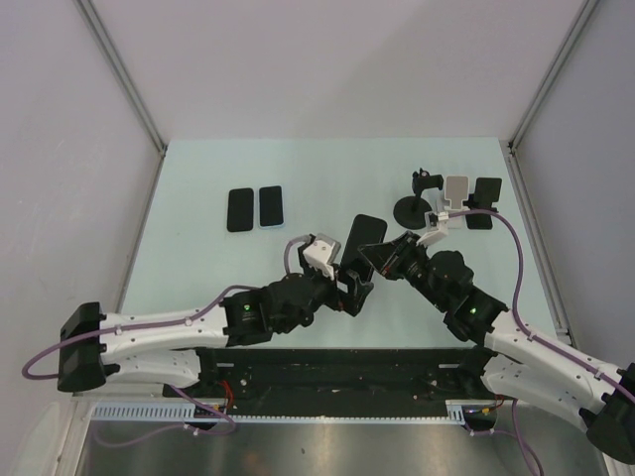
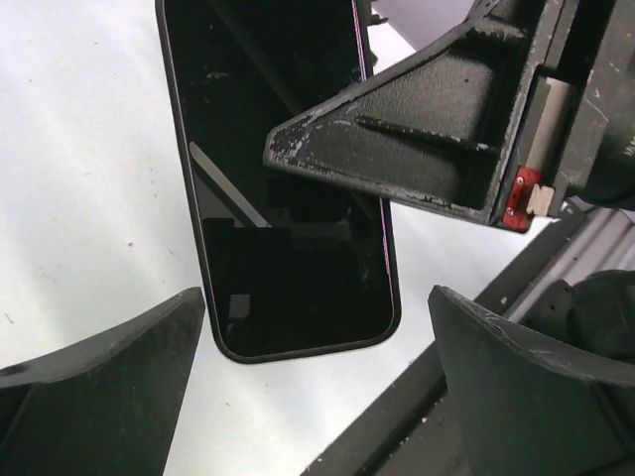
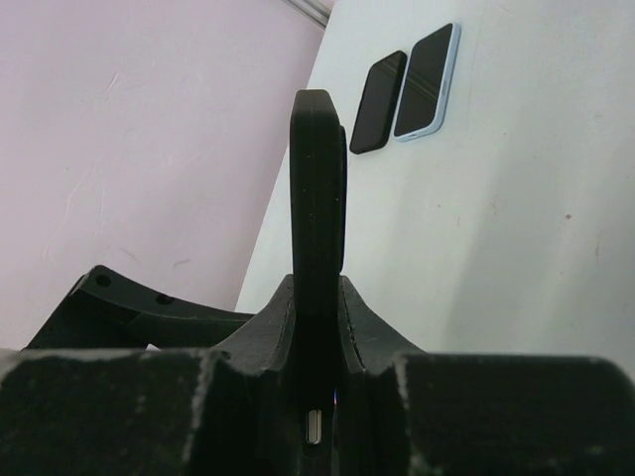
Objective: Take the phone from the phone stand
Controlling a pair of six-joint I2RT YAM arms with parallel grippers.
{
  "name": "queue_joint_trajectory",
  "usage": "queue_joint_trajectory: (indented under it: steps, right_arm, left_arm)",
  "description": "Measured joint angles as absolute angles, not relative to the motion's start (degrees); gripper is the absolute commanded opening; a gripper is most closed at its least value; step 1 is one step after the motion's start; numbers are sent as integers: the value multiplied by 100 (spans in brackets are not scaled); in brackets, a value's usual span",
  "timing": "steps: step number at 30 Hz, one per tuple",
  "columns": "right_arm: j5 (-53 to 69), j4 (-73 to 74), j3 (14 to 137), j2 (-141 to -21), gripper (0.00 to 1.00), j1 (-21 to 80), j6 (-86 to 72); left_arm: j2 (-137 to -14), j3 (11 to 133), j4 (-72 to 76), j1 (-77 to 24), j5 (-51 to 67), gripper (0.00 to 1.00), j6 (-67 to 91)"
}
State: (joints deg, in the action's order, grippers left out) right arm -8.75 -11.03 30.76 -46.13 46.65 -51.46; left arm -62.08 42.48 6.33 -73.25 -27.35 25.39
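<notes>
1. The right fingers (image 3: 260, 337) are clamping the phone (image 3: 317, 188) edge-on above mid-table (image 1: 198, 268), well apart from the phone stand (image 1: 454, 190).
2. Its long axis is running crosswise to those fingertips.
3. The left fingers (image 2: 99, 397) are standing spread wide, flanking the phone's rounded end without touching.

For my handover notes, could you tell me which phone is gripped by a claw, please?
The centre phone, clamped edge-on in the right claw; the black phone and blue-cased phone at the left lie flat on the table, ungripped.
</notes>
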Motion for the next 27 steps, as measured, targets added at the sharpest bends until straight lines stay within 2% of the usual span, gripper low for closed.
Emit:
queue_joint_trajectory:
  steps: [12,15,21,24,25,26,27]
  right_arm:
    - [-882,-1105,3076,-4630,0,4742,-5164]
    - [-882,-1105,3076,-4635,0,4757,-5164]
    - [-913,-1133,3076,-4665,0,4786,-5155]
    - [-932,-1181,3076,-4689,0,4792,-5162]
    - [-934,-1194,3076,-4700,0,4794,-5159]
    - [-937,-1201,3076,-4709,0,4792,-5159]
    - [-934,-1210,3076,-4724,6,4794,-5157]
  left_arm:
    - [-6775,4659,349,-7387,-3050,100,2541]
    - [-6873,4665,322,-7387,-3070,96,2547]
    - [-6936,4672,259,-7389,-3197,70,2637]
    - [-6936,4694,235,-7397,-3249,52,2679]
    - [-6938,4696,228,-7397,-3264,41,2683]
    - [-6938,4698,224,-7397,-3271,34,2683]
    - [-6943,4698,215,-7397,-3280,29,2685]
